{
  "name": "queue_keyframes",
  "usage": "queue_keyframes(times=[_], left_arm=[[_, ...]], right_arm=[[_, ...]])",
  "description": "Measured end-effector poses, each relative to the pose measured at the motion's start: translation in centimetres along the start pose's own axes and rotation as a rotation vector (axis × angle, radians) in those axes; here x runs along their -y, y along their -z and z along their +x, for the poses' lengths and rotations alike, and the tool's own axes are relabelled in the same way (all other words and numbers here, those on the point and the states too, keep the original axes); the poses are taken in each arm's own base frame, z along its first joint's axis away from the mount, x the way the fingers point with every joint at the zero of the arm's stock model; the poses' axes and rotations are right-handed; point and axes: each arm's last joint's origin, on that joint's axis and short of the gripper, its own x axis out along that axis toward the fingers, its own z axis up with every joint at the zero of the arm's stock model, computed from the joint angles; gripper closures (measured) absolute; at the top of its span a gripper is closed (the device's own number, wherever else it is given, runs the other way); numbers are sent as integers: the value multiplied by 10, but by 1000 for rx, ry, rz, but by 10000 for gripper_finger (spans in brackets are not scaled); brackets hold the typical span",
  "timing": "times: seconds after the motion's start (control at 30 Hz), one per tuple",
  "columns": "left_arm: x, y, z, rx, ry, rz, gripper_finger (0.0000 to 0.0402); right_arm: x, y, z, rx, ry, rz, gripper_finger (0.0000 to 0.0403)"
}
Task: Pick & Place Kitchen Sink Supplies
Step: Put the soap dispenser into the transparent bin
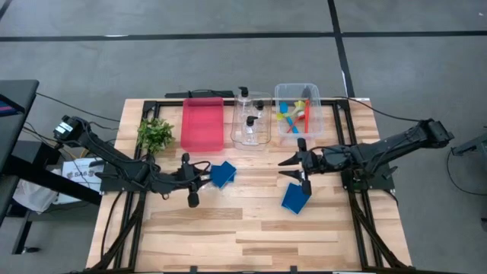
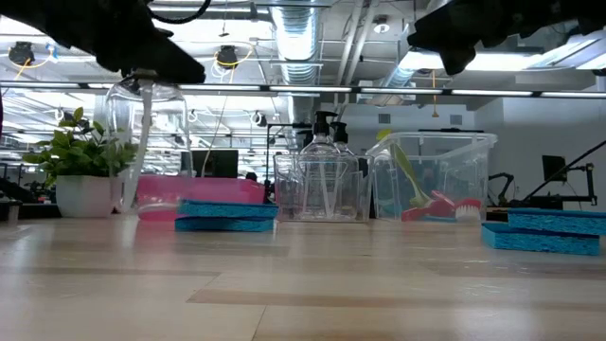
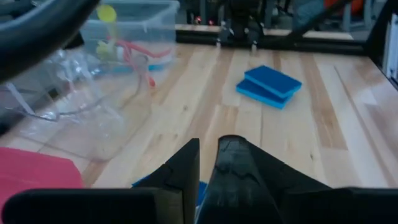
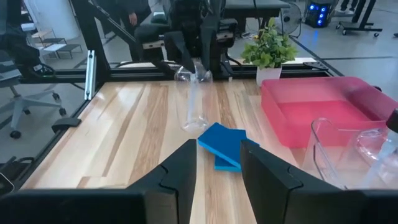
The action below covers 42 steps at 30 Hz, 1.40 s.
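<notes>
My left gripper is over the middle of the table, a bit toward the left edge. Its fingers are pinched close together. From the right wrist view it looks like they are holding a small clear bottle by its top, and the bottle hangs down under them. I cannot tell if the bottle's bottom touches the wood or not.

A blue sponge lies just beside this gripper. If I swing the bottle low, I think it can bump the sponge and push it away.

The bottle is smooth and I only hold a small part. If I move fast, it may tip or slip out and roll toward the table's edge.

The clear bin for bottles sits at the far edge, next to the red tray. If I come in too low, the bottle may hit the bin's wall.

My right gripper waits near the middle, fingers apart and holding nothing, close to the other sponge. The two arms are near each other, so they could bump.
</notes>
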Motion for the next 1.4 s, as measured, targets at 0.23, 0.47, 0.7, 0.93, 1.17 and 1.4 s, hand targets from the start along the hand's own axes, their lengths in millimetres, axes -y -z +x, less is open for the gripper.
queue_keyframes(times=[0.23, 0.47, 0.7, 0.93, 1.17, 1.4], left_arm=[[4, -27, -1, 74, -44, 20, 304], [4, -55, -1, 133, -70, 36, 305], [-14, -75, 8, 163, -168, 35, 305], [-46, -100, 21, 197, -305, 55, 305], [-88, -126, 32, 280, -360, 42, 305], [-123, -133, 62, 265, -383, 44, 305]], right_arm=[[0, -1, -1, 6, 0, 1, 286], [0, -1, -1, 4, 0, 1, 286], [0, -1, -1, 4, 0, 1, 286], [0, -1, -1, 4, 0, 1, 286], [0, -1, -1, 4, 0, 1, 286], [0, 0, -1, 3, 0, 0, 286]])
